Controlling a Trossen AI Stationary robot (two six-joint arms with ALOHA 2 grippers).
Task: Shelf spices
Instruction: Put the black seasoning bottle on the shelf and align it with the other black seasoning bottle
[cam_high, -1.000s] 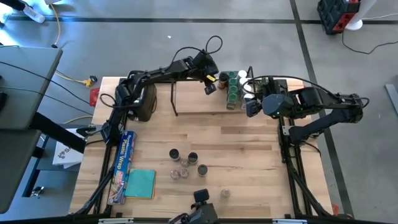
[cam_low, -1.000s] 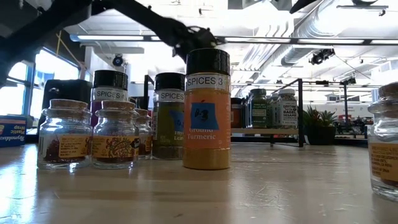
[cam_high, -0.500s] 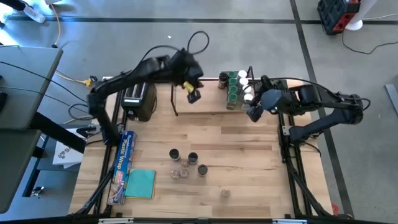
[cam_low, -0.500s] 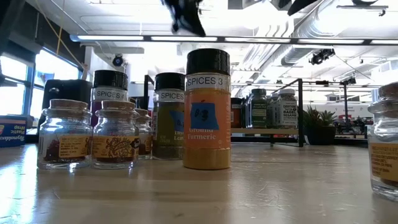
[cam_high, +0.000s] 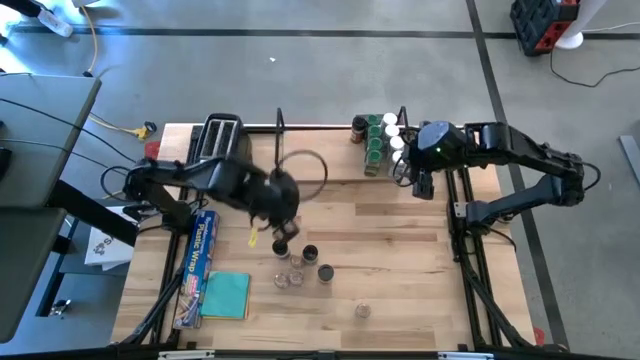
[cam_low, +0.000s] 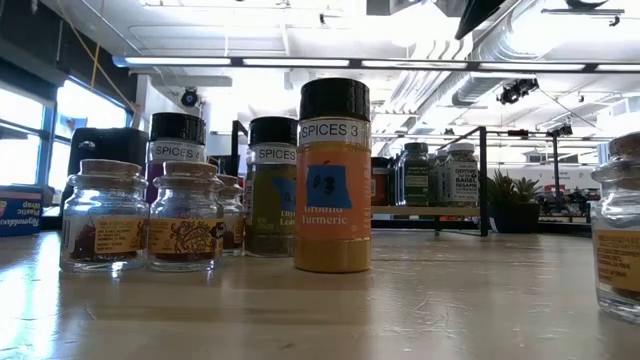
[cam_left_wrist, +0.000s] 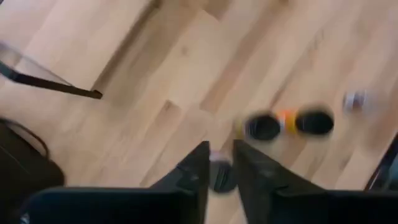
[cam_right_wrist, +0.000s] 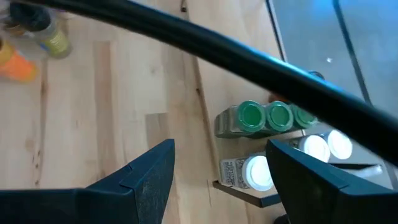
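The shelf (cam_high: 330, 155), a light board with black wire ends, stands at the table's far side. Green-, white- and dark-lidded spice jars (cam_high: 377, 140) stand crowded at its right end (cam_right_wrist: 267, 116). Several loose spice jars (cam_high: 300, 262) stand on the table's near middle and fill the low view's foreground (cam_low: 333, 180). My left gripper (cam_high: 282, 232) hangs above the far side of that loose group, pointing down. Its fingers (cam_left_wrist: 221, 149) are a narrow gap apart with nothing between them. My right gripper (cam_high: 418, 188) hovers open beside the shelf's right end (cam_right_wrist: 221, 149), touching nothing.
A black-and-silver toaster (cam_high: 220, 140) stands at the far left beside the shelf. A plastic wrap box (cam_high: 200, 262) and a teal cloth (cam_high: 226, 295) lie near the left edge. A small potted plant (cam_low: 508, 205) stands in the room beyond the table. One jar (cam_high: 362, 311) stands alone near the front edge.
My left gripper has swung away from the shelf's right part, back across the table toward its near side and left, and now hangs over the loose jars; its wrist has rolled. My right gripper has stayed by the shelf's right end and rolled about its own axis.
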